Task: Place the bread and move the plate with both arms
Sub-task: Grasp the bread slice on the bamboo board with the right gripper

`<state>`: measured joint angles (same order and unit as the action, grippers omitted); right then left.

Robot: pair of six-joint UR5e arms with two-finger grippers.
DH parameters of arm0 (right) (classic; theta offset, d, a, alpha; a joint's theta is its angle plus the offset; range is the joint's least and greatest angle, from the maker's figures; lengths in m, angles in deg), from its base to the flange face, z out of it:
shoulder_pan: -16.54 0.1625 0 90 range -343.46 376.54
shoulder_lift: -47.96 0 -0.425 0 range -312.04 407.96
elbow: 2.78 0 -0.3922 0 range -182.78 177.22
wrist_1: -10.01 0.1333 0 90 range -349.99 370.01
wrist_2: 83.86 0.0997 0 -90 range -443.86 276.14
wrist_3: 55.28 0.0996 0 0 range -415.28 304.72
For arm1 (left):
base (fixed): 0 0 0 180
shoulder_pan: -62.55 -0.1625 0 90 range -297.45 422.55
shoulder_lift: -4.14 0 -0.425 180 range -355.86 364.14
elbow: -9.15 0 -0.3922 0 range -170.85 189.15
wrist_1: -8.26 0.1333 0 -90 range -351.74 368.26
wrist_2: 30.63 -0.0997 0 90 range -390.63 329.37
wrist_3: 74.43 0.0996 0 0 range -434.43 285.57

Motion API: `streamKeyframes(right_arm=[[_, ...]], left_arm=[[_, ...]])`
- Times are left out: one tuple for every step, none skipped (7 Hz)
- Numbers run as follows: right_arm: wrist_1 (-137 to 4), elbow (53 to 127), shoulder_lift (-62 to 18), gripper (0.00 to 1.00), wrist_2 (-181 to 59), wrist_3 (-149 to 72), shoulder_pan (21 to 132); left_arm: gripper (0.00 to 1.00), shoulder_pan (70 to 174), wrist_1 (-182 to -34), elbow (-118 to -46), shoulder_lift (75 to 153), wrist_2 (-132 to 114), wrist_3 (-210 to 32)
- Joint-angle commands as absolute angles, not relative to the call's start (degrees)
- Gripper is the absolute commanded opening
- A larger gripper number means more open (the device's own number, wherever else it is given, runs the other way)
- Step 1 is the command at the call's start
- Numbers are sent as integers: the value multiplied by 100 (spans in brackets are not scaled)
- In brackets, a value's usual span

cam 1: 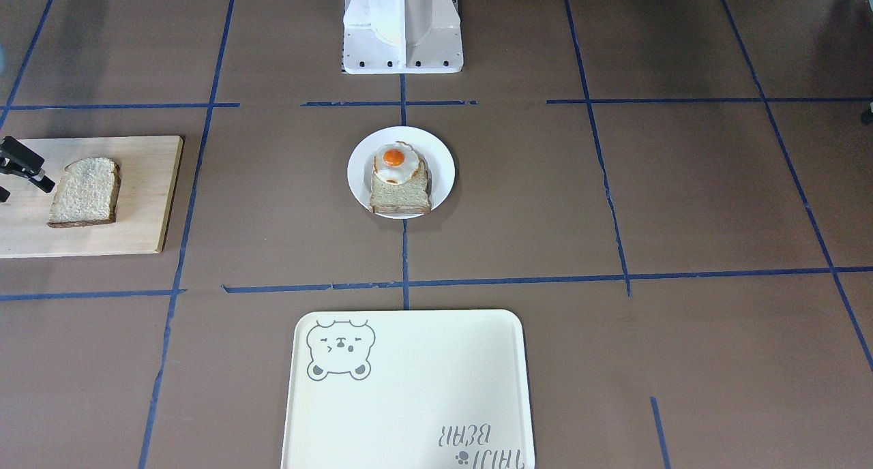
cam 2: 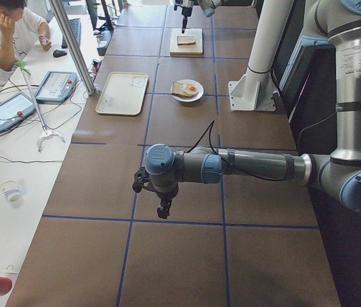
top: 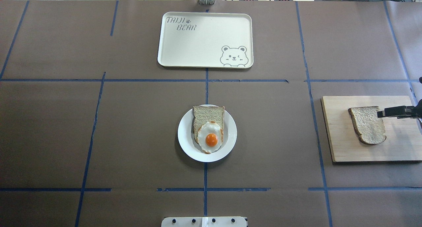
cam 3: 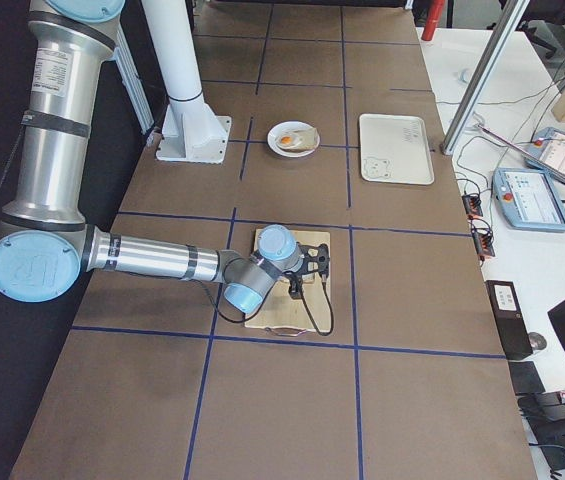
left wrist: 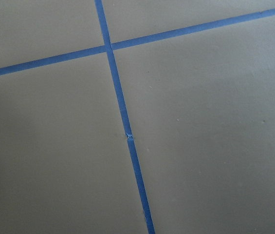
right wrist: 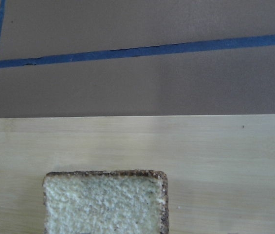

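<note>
Right fingers [cam 1: 39, 176] hover parted by the bread [cam 1: 85, 191], worktop's [cam 1: 614, 203] right edge; left fingers open. Off-centre pinching risks tearing.

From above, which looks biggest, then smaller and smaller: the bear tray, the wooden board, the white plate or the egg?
1. Wooden board and bear tray: about alike; the board sits nearer and is cut off, so unsure.
2. White plate.
3. Egg.

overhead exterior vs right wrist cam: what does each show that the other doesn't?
Only overhead: small round white plate carrying a paler slice and fried egg, the cream bear tray, and the black right pincer. Only right wrist: nothing extra, just a closer look at the crust. Both: the speckled dark-crusted bread slice lying on the pale wooden board, plus blue tape lines.
</note>
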<state>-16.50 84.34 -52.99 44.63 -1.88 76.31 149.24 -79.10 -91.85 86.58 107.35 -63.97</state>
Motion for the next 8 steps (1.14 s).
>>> streamKeyframes(right_arm=[[-1636, 8205, -5128, 91, 4454, -184, 7490], [-1627, 8142, -5049, 86, 4455, -175, 7472], [-1627, 8150, -5048, 74, 4472, -175, 7472], [-1609, 8185, -5048, 53, 4481, -184, 7481], [-1592, 8203, -5057, 37, 4490, -175, 7481], [-1592, 8203, -5057, 25, 4490, -184, 7481], [-1592, 8203, -5057, 13, 4490, -184, 7481], [-1583, 8212, -5065, 5, 4490, -193, 7481]], left_arm=[[100, 14921, -7910, -9193, 8658, 10735, -6397], [100, 14921, -7910, -9193, 8658, 10735, -6397], [100, 14921, -7910, -9193, 8658, 10735, -6397], [100, 14921, -7910, -9193, 8666, 10735, -6397], [100, 14921, -7910, -9193, 8658, 10735, -6397], [100, 14921, -7910, -9184, 8658, 10727, -6397], [100, 14921, -7910, -9184, 8658, 10735, -6406], [100, 14921, -7910, -9184, 8658, 10735, -6397]])
